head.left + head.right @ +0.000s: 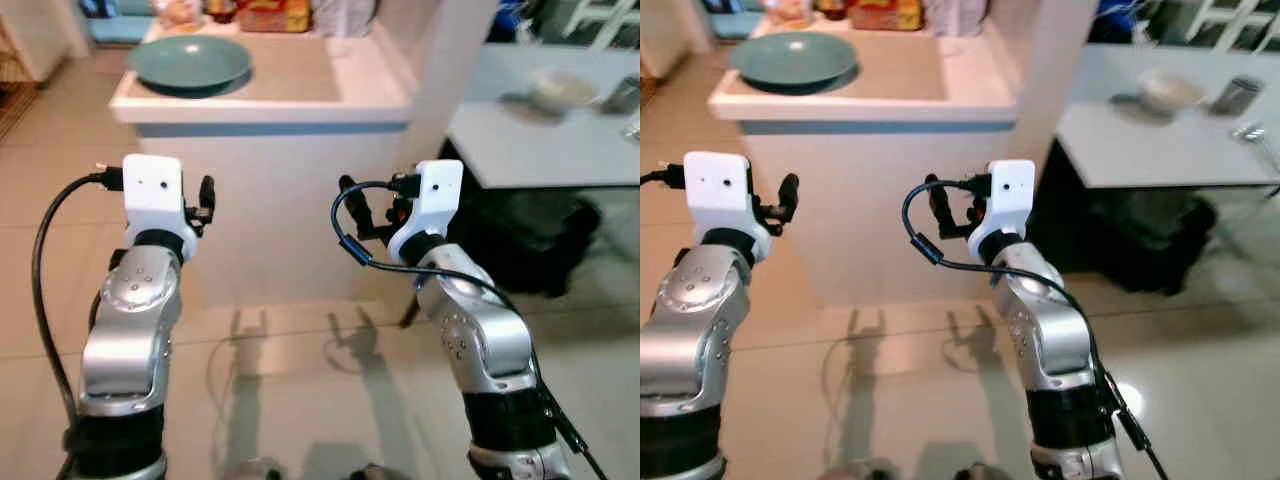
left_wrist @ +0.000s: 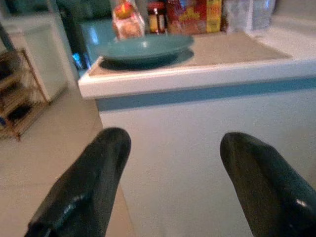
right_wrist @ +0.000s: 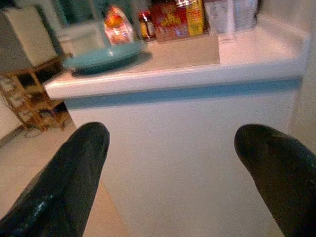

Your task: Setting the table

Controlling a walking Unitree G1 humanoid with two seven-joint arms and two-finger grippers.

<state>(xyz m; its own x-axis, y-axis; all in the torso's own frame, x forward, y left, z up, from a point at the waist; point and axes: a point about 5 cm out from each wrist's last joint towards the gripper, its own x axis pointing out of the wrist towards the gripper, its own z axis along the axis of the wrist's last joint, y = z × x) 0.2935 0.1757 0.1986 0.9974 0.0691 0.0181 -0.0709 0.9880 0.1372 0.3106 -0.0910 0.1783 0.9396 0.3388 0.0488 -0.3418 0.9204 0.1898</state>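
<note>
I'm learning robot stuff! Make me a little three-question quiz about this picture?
1. True or false: the teal plate lies on the counter.
2. The left gripper fingers are: A) shut B) open C) holding a cup.
3. Fill in: the right gripper points at the counter's white ____.

Key: 1 true. 2 B. 3 front.
</note>
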